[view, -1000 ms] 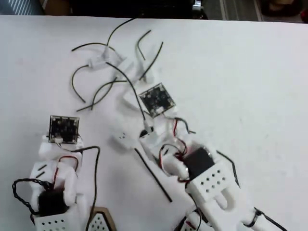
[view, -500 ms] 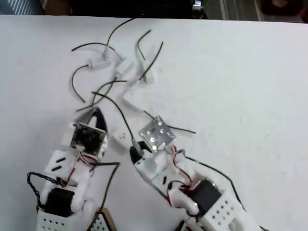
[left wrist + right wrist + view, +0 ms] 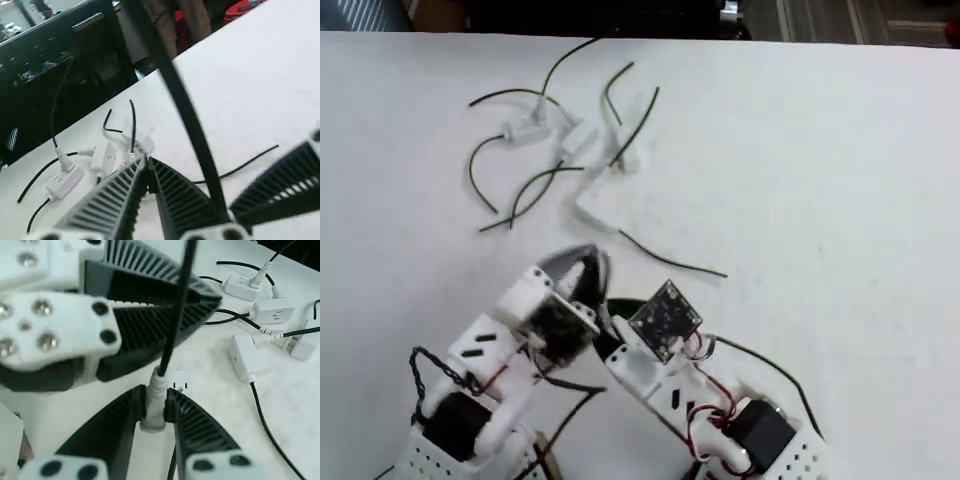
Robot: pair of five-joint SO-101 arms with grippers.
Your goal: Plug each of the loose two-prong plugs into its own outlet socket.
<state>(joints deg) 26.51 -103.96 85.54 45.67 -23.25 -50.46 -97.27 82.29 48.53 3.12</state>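
One white two-prong plug [image 3: 152,410] on a thin black cord [image 3: 176,315] is pinched in the right hand [image 3: 156,394] close to the white worktop [image 3: 820,150], the left hand [image 3: 227,160] is closed beside that cord, and the prongs are best squared to the slots of a white outlet socket [image 3: 272,310] before being pressed home.

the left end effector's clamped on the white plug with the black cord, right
Wrong arm. It is the right end effector that is clamped on the white plug with the black cord; the right wrist view shows it.
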